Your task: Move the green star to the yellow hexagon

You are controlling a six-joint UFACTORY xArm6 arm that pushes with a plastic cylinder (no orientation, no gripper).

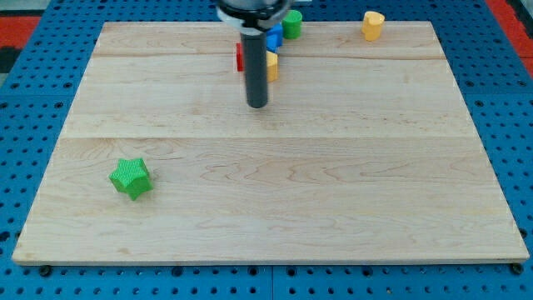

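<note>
The green star (131, 177) lies near the view's lower left on the wooden board (333, 208). A yellow heart-shaped block (373, 25) stands at the top right edge of the board. My tip (257, 105) rests on the board at upper centre. It is far up and to the right of the green star and well left of that yellow block. It touches no block.
A cluster sits at the view's top centre just behind the rod: a red block (239, 57), a second yellow block (271, 67), a blue block (274, 37) and a green block (291, 23). The rod partly hides them, so their shapes are unclear.
</note>
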